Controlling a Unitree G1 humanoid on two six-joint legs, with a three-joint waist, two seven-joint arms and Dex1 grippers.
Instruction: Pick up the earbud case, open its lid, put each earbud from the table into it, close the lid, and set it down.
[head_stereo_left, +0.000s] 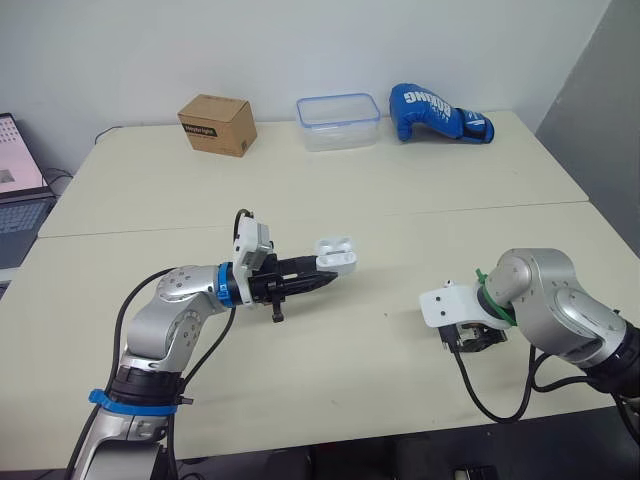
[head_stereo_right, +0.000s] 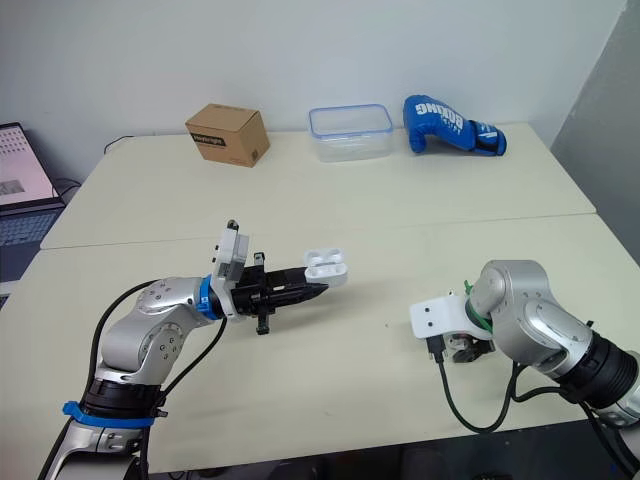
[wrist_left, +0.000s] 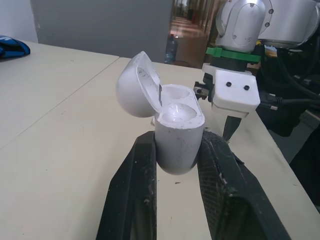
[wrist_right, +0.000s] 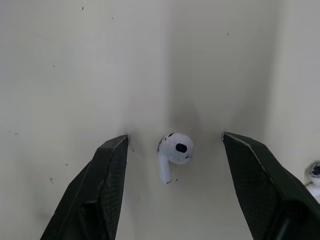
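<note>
The left end effector (head_stereo_left: 322, 279), at frame centre, gripped the earbud case (wrist_left: 177, 145), whose lid (wrist_left: 136, 87) was open. The right end effector (wrist_right: 175, 136), at lower right, stood partly open astride one earbud (wrist_right: 176, 149) on the worktop (head_stereo_left: 400, 200). The grasp likely called for slow, centred closure on the bulb, clear of the second earbud (wrist_right: 314, 175) nearby.

Far along the table (head_stereo_left: 400, 200) sit a cardboard box (head_stereo_left: 216, 124), clear container (head_stereo_left: 338, 121) and blue boxing glove (head_stereo_left: 438, 114).

A lab-like office room: bare white wall (head_stereo_left: 300, 40), pale worktable (head_stereo_left: 400, 190). Laptop (head_stereo_left: 15, 190) at nine o'clock; cardboard box (head_stereo_left: 217, 124), plastic tub (head_stereo_left: 338, 121), boxing glove (head_stereo_left: 438, 113) at twelve.
</note>
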